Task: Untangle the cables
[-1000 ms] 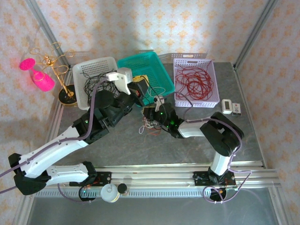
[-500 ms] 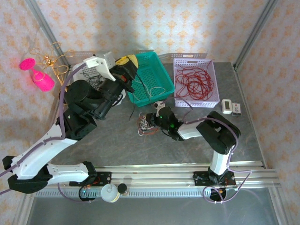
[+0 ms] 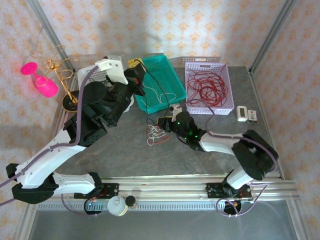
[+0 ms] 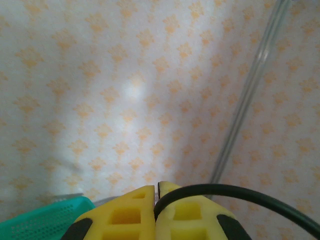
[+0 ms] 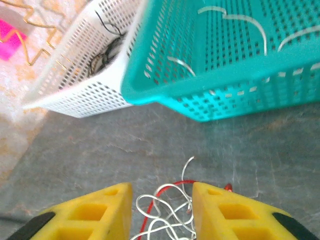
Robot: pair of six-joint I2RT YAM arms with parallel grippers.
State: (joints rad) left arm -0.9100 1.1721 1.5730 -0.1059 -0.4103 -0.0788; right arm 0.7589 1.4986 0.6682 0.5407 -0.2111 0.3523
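Cables (image 3: 156, 134) in red and white lie in a loose clump on the grey bench (image 3: 125, 155), just in front of the teal basket (image 3: 165, 70). We see the right pincer (image 5: 161, 190) low over that clump, its yellow fingers apart with white and red loops between them, nothing clamped. The left pincer (image 4: 156, 192) is raised high and pinched shut on a black cable (image 4: 240, 192); whether its far end is free of the clump we cannot tell. White strands lie in the teal basket, red ones in the lilac basket (image 3: 210, 111), black ones in the white basket (image 5: 75, 90). We judge the step in hand is drawing the black strand out for the white basket. Next, we would have the right pincer pin the clump while the left lifts clear, or a snag may drag everything along.
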